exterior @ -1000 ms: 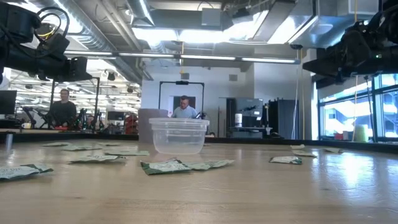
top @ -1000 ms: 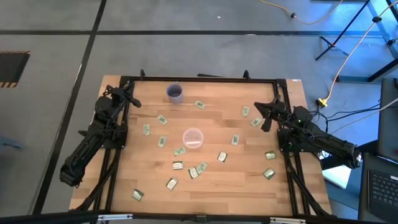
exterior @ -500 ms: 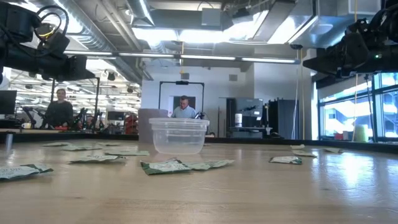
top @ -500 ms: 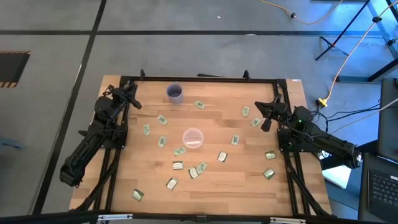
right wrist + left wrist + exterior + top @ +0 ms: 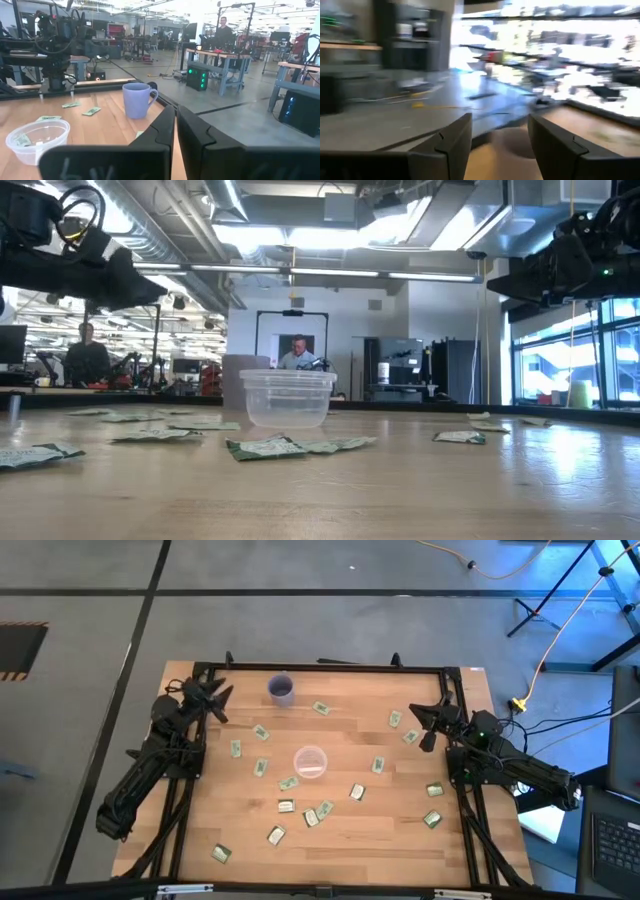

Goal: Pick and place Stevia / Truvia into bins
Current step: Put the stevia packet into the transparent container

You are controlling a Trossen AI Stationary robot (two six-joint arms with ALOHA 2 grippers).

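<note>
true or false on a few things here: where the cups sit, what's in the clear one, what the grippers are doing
1. The clear cup stands near the middle of the table. True.
2. The purple cup lies tipped on its side. False: it stands upright near the far edge.
3. The left gripper is open and holds nothing. True.
4. The right gripper holds a sachet. False: its fingers are shut on nothing.
5. All sachets are already in the clear cup. False: many sachets still lie scattered on the table.
</note>
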